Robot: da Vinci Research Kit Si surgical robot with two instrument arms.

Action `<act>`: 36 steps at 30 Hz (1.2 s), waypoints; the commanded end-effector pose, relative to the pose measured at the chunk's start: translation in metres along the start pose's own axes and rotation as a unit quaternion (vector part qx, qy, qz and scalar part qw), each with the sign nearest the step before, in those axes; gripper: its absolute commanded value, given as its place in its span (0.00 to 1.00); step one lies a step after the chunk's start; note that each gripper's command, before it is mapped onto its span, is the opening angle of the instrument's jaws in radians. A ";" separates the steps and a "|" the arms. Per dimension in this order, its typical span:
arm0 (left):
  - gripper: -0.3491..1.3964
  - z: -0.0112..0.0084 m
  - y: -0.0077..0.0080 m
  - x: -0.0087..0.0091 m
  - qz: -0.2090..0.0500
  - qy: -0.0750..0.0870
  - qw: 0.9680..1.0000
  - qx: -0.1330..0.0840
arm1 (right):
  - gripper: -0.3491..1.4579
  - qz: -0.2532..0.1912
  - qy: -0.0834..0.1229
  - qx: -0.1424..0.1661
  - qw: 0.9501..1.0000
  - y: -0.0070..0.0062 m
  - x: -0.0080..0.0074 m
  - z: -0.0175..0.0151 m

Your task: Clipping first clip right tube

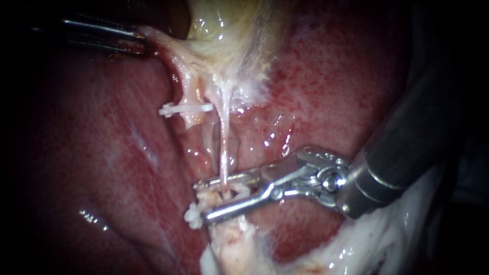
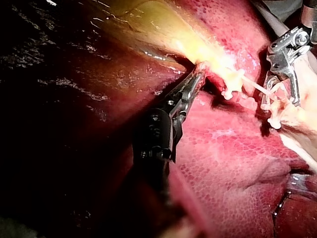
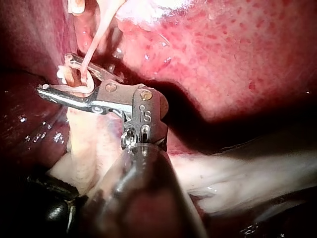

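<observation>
Endoscope view: wet red liver (image 1: 102,168) fills the field beneath the yellow gallbladder (image 1: 229,25). The left instrument (image 1: 144,40) pinches the gallbladder's edge in closed jaws. The right instrument (image 1: 201,201) stands with jaws part-open astride the thin right tube (image 1: 224,142). 1 white clip (image 1: 186,108) crosses the left tube (image 1: 191,94). Darkness swallows the margins and cuts off both shafts.

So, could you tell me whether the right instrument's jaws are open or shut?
Open: the right instrument straddles the thin right tube, with a clear gap between its jaws in the endoscope and right wrist views.
</observation>
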 end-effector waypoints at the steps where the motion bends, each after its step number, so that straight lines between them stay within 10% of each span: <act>1: 0.00 0.0000 0.0000 0.0000 0.000 0.000 1.000 0.000 | 0.47 0.000 0.002 0.001 1.000 -0.0001 0.0003 -0.0001; 36: 0.00 -0.0001 -0.0001 0.0000 0.000 0.000 1.000 0.000 | 0.38 0.053 -0.033 0.038 0.997 -0.0042 -0.0012 -0.0002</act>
